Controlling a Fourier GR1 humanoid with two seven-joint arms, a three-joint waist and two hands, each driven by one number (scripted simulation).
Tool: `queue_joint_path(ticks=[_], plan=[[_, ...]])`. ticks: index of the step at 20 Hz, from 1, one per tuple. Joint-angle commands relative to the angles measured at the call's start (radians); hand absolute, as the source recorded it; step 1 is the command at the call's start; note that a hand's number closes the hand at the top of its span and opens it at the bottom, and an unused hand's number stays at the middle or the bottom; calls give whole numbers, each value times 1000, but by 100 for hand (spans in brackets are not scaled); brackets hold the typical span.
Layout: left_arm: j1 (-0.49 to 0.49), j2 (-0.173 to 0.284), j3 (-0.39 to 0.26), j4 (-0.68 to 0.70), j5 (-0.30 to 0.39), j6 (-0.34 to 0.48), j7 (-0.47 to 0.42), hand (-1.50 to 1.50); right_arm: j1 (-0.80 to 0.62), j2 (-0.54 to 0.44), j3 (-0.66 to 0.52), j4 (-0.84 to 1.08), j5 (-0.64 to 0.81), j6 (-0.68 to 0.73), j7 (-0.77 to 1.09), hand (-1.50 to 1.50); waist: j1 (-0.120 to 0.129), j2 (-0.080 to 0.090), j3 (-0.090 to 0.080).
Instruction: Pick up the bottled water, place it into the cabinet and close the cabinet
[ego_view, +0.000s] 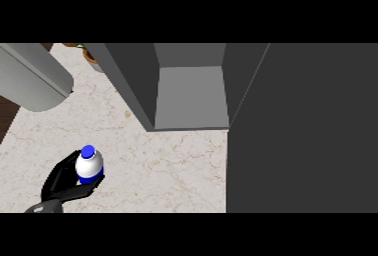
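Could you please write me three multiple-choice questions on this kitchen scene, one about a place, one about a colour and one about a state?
1. Where is the water bottle?
A. Inside the cabinet
B. On the counter at lower left, in the left hand
C. On top of the cabinet

2. What colour is the bottle's cap?
A. Blue
B. Red
C. Yellow

3. How does the cabinet stand?
A. Shut
B. Open, with its dark door swung out to the right
C. Lying on its side

Answers:
1. B: the left hand curls round the bottle over the marbled counter, well short of the cabinet.
2. A: the cap on the white bottle is blue.
3. B: the grey inside shows and the door fills the view's right.
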Motion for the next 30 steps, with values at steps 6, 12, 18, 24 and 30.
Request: queue_joint_path(ticks=[6,12,18,24,30], plan=[[-43,11,-8,70,31,-191,-88,150,58,-20,-11,-70,-35,19,8,-150,-3,-2,0],[2,-268,34,-3,107,217,-157,150,43,4,16,-109,-26,-17,37,-150,27,-10,3],[5,-272,-64,-23,152,215,-196,150,52,-1,27,-75,-1,8,5,-150,15,-9,3],[-58,-275,-190,-144,304,284,-26,150,81,-10,-19,-73,-63,18,-2,-150,22,-16,6],[-109,-276,-417,-251,499,435,79,150,2,6,0,-93,-68,-13,71,-150,23,-11,4]])
